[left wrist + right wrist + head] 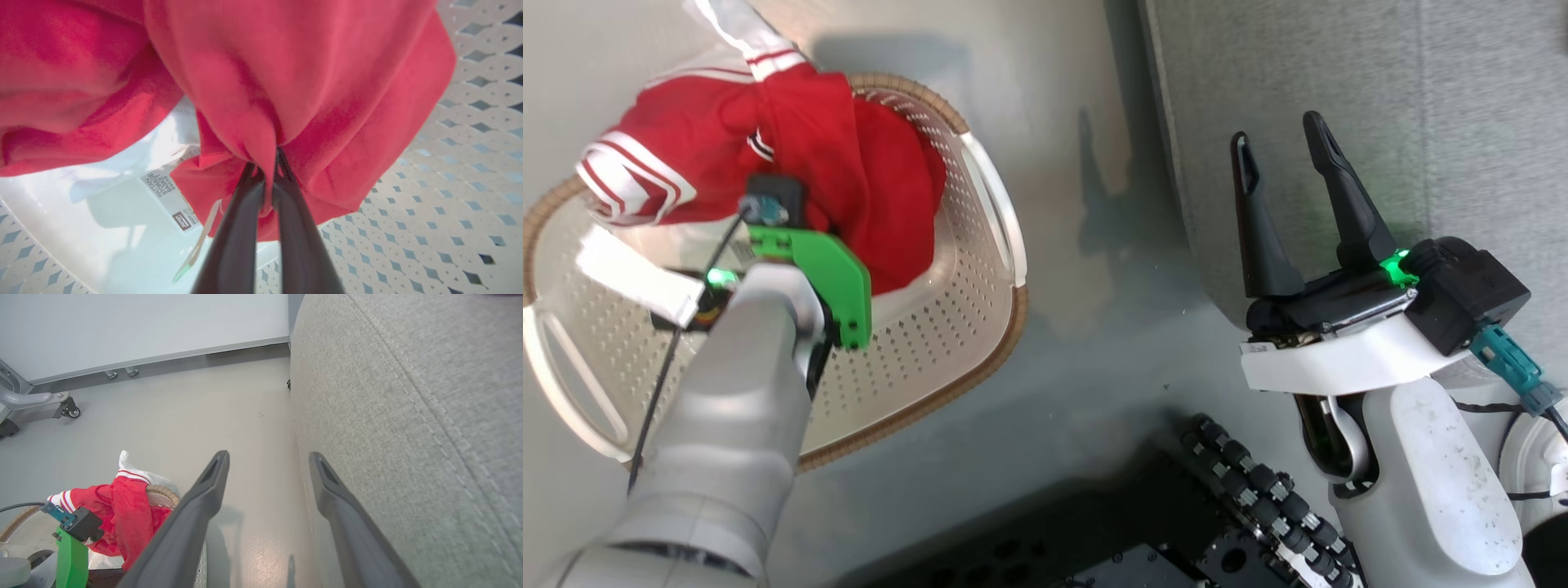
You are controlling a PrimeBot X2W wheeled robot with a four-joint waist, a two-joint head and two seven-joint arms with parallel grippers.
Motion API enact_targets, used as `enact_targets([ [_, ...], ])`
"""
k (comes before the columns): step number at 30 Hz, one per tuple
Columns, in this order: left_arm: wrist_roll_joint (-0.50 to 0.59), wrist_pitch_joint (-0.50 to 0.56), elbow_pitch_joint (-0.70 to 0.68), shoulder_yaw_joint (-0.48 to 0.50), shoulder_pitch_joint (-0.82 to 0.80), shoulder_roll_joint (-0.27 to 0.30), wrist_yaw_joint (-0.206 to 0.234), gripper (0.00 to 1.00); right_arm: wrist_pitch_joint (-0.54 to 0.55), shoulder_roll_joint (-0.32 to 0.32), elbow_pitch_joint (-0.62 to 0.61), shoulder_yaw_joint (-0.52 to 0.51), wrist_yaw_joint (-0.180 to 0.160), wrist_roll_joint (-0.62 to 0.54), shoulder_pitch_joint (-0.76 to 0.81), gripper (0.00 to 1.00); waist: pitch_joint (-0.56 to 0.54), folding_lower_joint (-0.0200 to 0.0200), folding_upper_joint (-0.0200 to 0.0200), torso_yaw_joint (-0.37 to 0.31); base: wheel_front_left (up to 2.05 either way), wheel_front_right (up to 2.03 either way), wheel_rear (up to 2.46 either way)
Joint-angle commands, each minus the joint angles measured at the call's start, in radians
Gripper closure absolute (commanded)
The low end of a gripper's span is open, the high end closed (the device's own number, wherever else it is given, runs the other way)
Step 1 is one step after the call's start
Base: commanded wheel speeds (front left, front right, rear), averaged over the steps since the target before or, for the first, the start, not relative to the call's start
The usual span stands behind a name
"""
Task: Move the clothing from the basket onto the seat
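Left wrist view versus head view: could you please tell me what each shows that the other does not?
Left wrist view adds: the left gripper shut on a fold of the clothing, and readable print on the label. Head view adds: the open right gripper, the seat, and the brown rim of the basket. Both share: red clothing and the perforated basket.

left gripper tips deep in clothing folds; basket label half under fabric, small print unreadable
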Motion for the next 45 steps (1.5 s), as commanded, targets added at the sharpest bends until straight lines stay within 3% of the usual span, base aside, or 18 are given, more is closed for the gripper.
enact_targets([
  [1,-0.010,-0.004,-0.001,-0.002,0.030,0.001,-0.005,1.00,0.000,0.000,0.010,-0.007,-0.001,0.007,-0.007,0.00,-0.064,0.0000,0.0000,0.005,0.00,0.00,0.00],
  [12,-0.104,-0.168,-0.005,0.015,0.210,-0.021,-0.044,1.00,0.000,-0.001,0.101,-0.057,-0.001,-0.063,0.078,0.00,-0.398,0.0000,0.0000,0.069,0.00,0.00,0.00],
  [24,-0.226,-0.256,-0.196,-0.141,0.375,-0.021,-0.054,1.00,0.000,-0.036,0.171,-0.092,-0.001,-0.080,0.189,0.00,-0.726,0.0000,0.0000,0.159,0.00,0.00,0.00],
  [33,-0.165,-0.255,-0.558,0.003,0.556,-0.001,-0.055,1.00,0.000,-0.052,0.195,-0.083,-0.001,-0.073,0.283,0.00,-0.919,0.0000,0.0000,0.201,0.00,0.00,0.00],
  [45,-0.026,-0.255,-1.095,0.184,0.751,-0.017,-0.055,1.00,0.000,-0.054,0.178,-0.033,-0.001,-0.061,0.323,0.00,-0.999,0.0000,0.0000,0.225,0.00,0.00,0.00],
])
